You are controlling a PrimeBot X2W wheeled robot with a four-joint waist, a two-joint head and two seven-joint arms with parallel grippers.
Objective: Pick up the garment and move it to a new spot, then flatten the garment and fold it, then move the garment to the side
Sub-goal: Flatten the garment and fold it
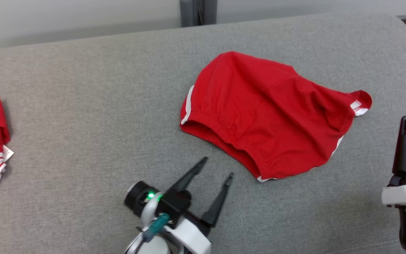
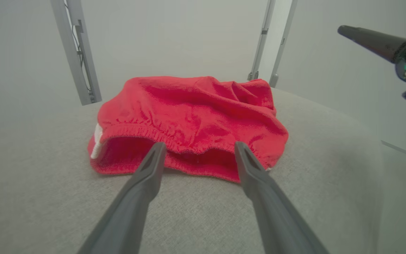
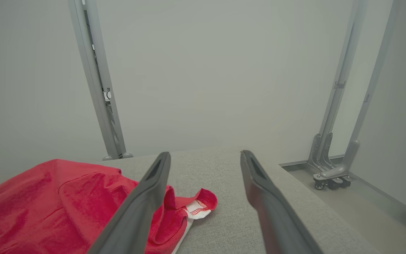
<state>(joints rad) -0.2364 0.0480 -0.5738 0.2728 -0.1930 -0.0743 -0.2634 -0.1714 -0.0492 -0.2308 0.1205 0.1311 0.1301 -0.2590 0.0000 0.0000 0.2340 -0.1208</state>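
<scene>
Both spread, empty — left gripper; right gripper | garment on grey fabric surface | pale wall

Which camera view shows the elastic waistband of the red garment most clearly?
The left wrist view: the waistband faces the camera, gathered and slightly open. The head view shows it from above as a curved edge. The right wrist view gives the garment's other end, with a white label.

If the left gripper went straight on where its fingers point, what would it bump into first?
The left gripper would most likely meet the red garment first, at its stretchy waistband, just across a bit of bare grey surface.
</scene>
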